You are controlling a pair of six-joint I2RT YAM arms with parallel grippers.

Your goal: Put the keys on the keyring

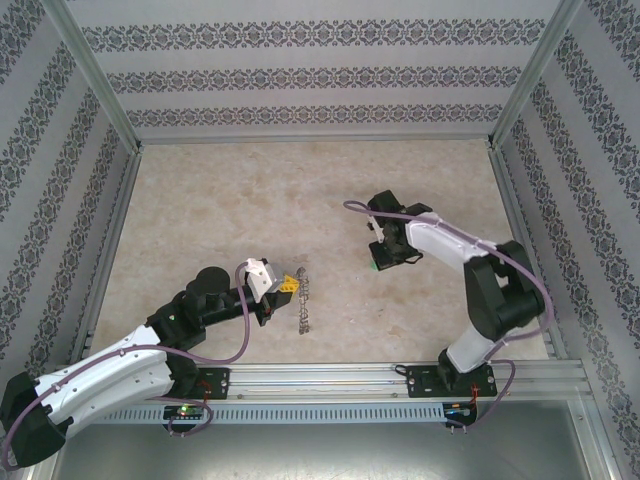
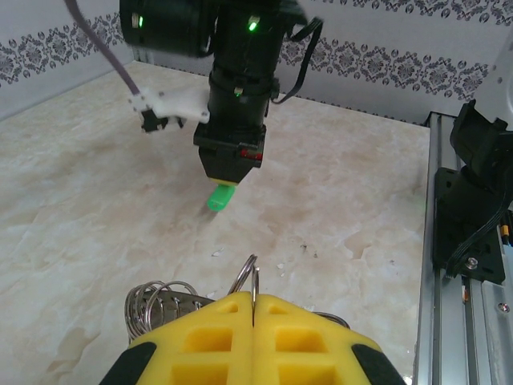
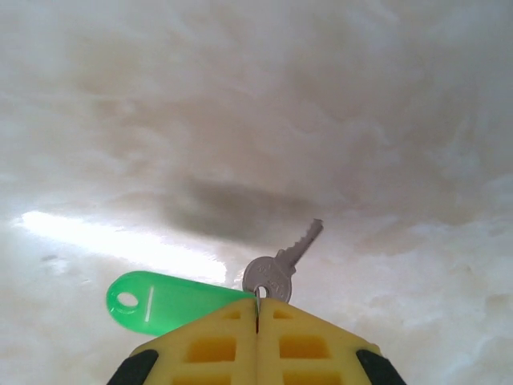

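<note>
In the right wrist view, the right hand (image 3: 257, 309) is seen at the bottom centre with its yellow fingers pressed together on the thin wire ring of a small silver key (image 3: 269, 278). The blade points up and to the right. A green tag (image 3: 160, 303) hangs off to the left of the fingers. In the top view the key is found right of centre, under the right hand, close above the table (image 1: 250, 200). Whether the tag touches the table cannot be told.

The left hand (image 2: 254, 309) is shown at the bottom of the left wrist view, closed on one thin wire loop (image 2: 250, 273) of the keyring (image 2: 160, 303). The rest of the loops are bunched at the lower left. In the top view the keyring (image 1: 305, 302) lies just right of the left hand, below centre and well apart from the key.

The key is judged light, stiff and smooth, so it may pivot or slip in a pinch on the flat bow. A grip across the bow that leaves its hole clear is to be preferred. The tag is expected to dangle and swing. The keyring's wire is judged thin and springy. It is best held at one loop, beside the spot where the key is to be threaded.
</note>
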